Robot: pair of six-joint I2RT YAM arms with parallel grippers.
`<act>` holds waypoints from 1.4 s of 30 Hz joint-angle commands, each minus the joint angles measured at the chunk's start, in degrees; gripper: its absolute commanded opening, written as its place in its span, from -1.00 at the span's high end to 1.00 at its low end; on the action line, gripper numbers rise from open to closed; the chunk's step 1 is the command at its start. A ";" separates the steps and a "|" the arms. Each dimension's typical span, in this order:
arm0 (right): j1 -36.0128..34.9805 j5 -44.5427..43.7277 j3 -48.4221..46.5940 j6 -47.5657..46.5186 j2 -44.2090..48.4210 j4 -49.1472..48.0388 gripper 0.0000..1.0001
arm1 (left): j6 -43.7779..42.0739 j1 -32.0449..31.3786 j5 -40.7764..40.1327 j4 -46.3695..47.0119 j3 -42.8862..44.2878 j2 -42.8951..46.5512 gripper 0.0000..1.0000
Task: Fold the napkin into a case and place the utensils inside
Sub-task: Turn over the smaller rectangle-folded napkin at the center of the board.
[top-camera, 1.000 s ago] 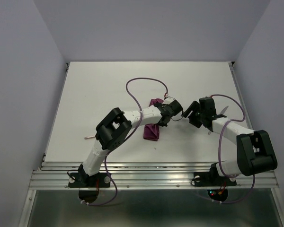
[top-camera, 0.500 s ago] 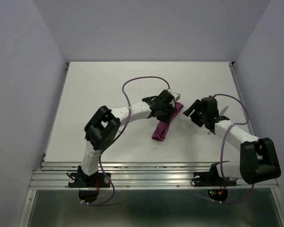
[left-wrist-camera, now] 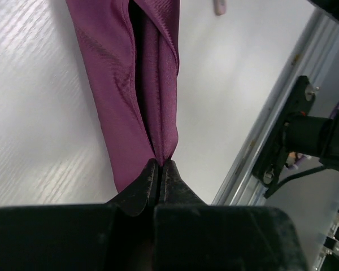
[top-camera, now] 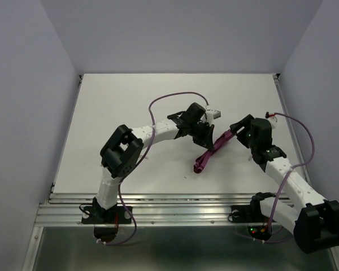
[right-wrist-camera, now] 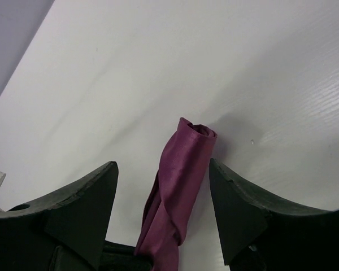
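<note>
Left wrist view: the napkin (left-wrist-camera: pixel 124 84) runs off the top; a pale stub (left-wrist-camera: pixel 219 8), upper right, is cut off.

text: none legible | labels: none | brands: none | numbers: none | signs: none

Two robot arms, the left arm (top-camera: pixel 158 132) and right arm (top-camera: pixel 288 178), are built of white tubular links and chunky black joint housings, each trailing a looping purple cable (top-camera: pixel 169 97), with black bases (top-camera: pixel 104 214) and matte black wedge-fingered ends, the left gripper (left-wrist-camera: pixel 160 164) and right gripper (right-wrist-camera: pixel 161 165).
</note>
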State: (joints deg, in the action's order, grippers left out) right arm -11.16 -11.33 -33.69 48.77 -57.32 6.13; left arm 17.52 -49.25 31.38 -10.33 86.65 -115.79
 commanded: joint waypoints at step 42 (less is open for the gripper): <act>0.26 17.04 -10.34 -16.34 -17.38 2.83 -0.04 | 7.36 16.64 16.62 15.26 -9.66 -0.94 -0.23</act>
State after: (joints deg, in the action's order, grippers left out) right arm -11.16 0.14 -40.56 36.25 -74.52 9.19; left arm 28.91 -33.87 50.96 9.98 76.49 -123.63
